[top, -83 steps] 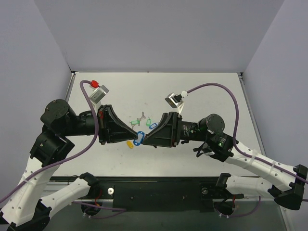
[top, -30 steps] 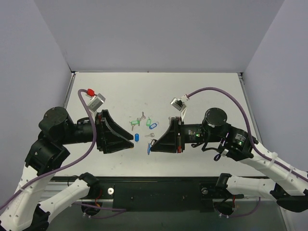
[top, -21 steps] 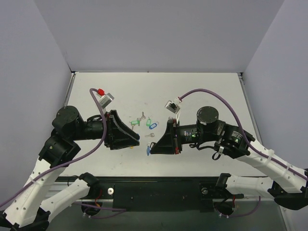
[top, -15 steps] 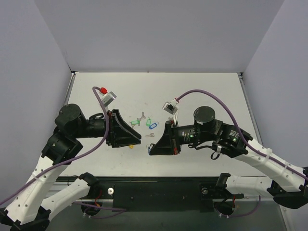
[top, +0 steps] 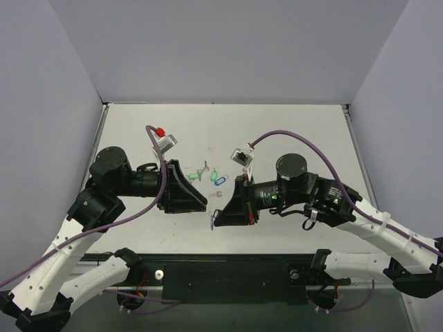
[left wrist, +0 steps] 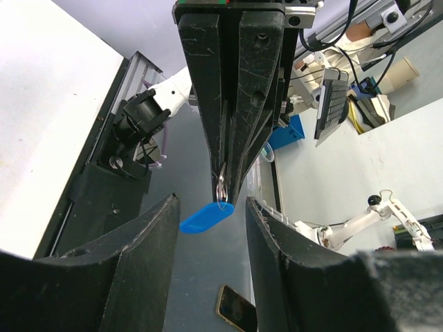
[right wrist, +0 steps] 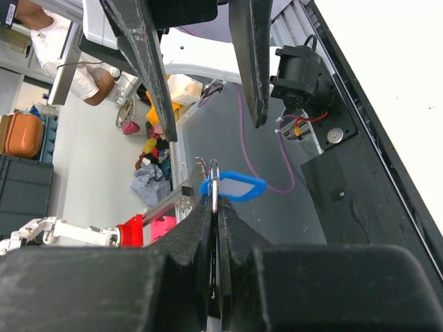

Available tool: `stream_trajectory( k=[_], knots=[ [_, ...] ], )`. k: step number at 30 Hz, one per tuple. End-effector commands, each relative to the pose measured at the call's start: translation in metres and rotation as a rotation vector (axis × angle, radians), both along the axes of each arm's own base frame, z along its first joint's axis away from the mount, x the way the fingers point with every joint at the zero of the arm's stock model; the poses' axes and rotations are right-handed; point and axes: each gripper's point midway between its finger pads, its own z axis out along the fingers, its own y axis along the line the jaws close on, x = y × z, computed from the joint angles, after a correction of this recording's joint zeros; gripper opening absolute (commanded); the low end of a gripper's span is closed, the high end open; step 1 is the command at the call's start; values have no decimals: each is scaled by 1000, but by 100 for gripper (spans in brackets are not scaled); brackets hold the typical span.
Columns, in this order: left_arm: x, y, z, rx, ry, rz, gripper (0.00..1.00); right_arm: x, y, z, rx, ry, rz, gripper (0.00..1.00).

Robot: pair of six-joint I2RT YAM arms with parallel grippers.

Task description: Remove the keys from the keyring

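Overhead, both of my arms reach inward over the white table, and their tips are close together over its near part. My right gripper is fully closed, its 2 fingers pressed flat together on the thin metal loop of the keyring, which stands edge-on just past the fingertips. The keyring's light-blue tag hangs free from the loop, with its white label window turned toward the right wrist camera. My left gripper is partly open and holds nothing. In the left wrist view its 2 fingers flank the closed right gripper and the dangling tag without touching either. A small silver-grey key lies flat on the table, apart from the keyring; in the overhead view it sits between the 2 gripper bodies. Farther back on the table lie 2 green tags, a darker blue tag and another grey key, all beyond the gripper tips. A thin sliver of metal beside the loop in the right wrist view is too small to identify.
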Motion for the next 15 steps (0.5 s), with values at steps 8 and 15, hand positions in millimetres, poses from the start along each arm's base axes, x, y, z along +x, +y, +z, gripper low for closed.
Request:
stream_trajectory(
  k=[8,15],
  knots=[
    [-10,-8,6,-28,-49,-59,49,-4,4,23,59,-41,29,0],
    [-9,-13,4,-21,-44,-58,47,-5,6,25,60,-45,36,0]
  ],
)
